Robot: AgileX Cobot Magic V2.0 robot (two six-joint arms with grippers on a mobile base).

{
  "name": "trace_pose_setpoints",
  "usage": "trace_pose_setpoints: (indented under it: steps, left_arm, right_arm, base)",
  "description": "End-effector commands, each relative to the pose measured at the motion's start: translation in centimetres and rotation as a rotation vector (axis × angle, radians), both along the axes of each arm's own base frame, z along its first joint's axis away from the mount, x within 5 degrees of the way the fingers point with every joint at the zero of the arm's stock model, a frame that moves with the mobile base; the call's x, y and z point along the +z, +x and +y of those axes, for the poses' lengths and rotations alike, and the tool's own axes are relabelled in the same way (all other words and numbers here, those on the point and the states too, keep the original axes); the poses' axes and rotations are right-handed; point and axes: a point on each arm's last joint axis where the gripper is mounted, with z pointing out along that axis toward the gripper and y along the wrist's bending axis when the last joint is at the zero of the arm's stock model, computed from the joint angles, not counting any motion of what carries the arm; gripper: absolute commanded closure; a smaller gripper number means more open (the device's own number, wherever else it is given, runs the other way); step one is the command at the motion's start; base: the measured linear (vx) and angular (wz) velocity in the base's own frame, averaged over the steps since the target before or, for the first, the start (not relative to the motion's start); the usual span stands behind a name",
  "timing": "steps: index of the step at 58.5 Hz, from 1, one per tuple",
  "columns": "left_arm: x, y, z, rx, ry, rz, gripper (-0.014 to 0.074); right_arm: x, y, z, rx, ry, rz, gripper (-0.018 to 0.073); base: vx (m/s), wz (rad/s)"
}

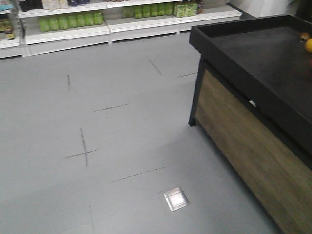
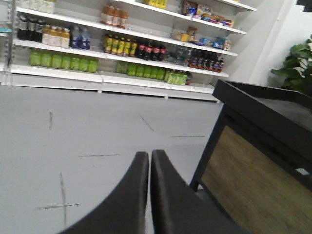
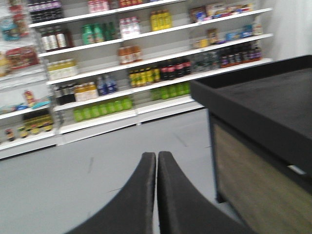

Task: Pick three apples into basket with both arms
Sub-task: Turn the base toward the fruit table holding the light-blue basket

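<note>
A shop aisle, grey floor (image 1: 97, 122) scuffed with dark marks, white shelving (image 1: 122, 24) along the back. The three dark red apples and the pale blue-white plastic basket are outside all three views.

On the left wrist camera, the black left gripper (image 2: 149, 155) has its two fingers pressed flat together with nothing between them. The black right gripper (image 3: 156, 156) is the same, fingers closed tip to tip and empty. Both hang above bare floor and point towards the shelves.

To the right stands a black-topped display table with wood-panelled sides (image 1: 253, 58), and a yellow round fruit (image 1: 308, 45) sits at its far edge. A square metal floor plate (image 1: 176, 199) lies near the table's base. Rows of green bottles (image 1: 70, 21) line the lower shelf.
</note>
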Motion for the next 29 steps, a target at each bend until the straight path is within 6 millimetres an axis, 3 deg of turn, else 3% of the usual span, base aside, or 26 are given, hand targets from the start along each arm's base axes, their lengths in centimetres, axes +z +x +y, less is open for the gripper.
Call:
trace_pose_setpoints:
  steps: [1, 29]
  left_arm:
    - [1.48, -0.19, 0.19, 0.022, -0.014, -0.099, 0.0603]
    - [1.48, -0.19, 0.19, 0.022, -0.014, -0.099, 0.0603]
  right_arm:
    - [0.37, -0.07, -0.06, -0.009, 0.002, -0.074, 0.0564]
    - [0.37, -0.07, -0.06, -0.009, 0.002, -0.074, 0.0564]
  base:
    - [0.15, -0.61]
    - [0.15, -0.64]
